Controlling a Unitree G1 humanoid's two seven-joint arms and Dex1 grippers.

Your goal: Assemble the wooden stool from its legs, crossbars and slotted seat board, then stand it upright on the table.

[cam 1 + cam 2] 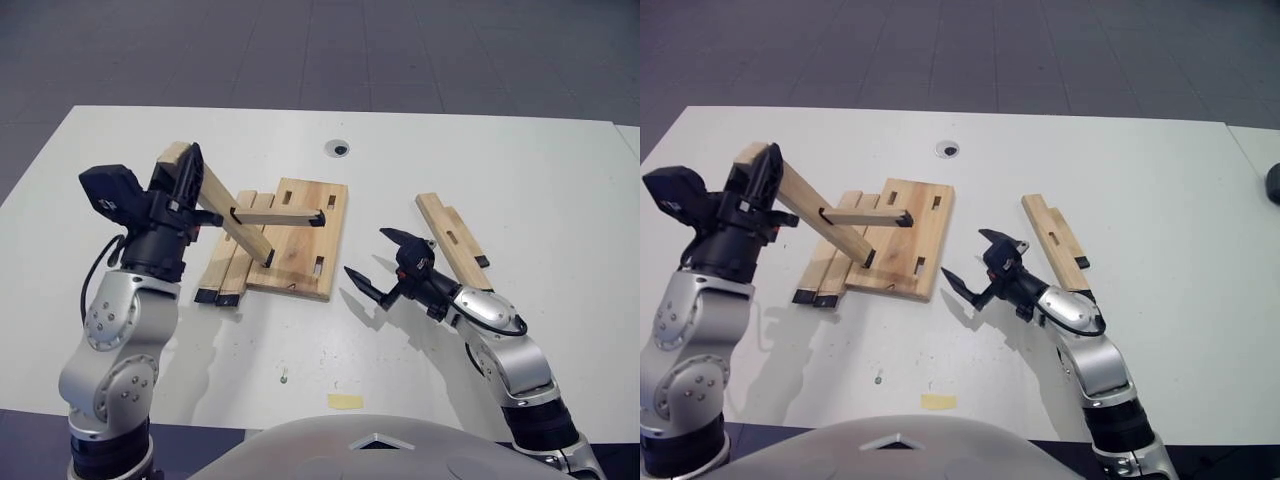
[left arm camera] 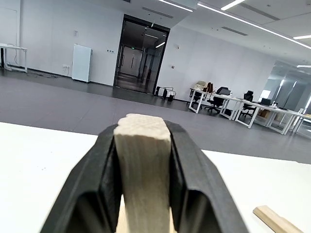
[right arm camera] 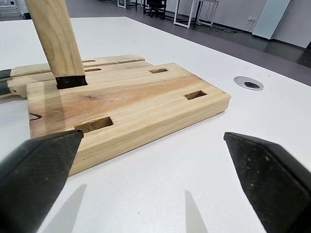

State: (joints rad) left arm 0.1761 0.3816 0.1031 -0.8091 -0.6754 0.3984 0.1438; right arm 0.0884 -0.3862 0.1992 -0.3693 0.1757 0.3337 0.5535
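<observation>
My left gripper [image 1: 185, 178] is shut on the top end of a wooden leg [image 1: 232, 222], which slants down so its black-tipped foot touches the slotted seat board [image 1: 300, 240]. A crossbar [image 1: 278, 216] sticks out of that leg toward the right, over the board. In the left wrist view the leg end [image 2: 142, 160] sits clamped between the black fingers [image 2: 190, 179]. Two more legs [image 1: 225, 268] lie flat at the board's left edge. My right gripper [image 1: 385, 262] hovers open just right of the board, facing it [image 3: 131, 104]. Behind it lie two more wooden pieces [image 1: 452, 240].
A round cable hole [image 1: 338, 148] is set in the white table [image 1: 520, 170] behind the board. A yellow tape scrap [image 1: 345, 401] and a small green speck [image 1: 284, 376] lie near the front edge.
</observation>
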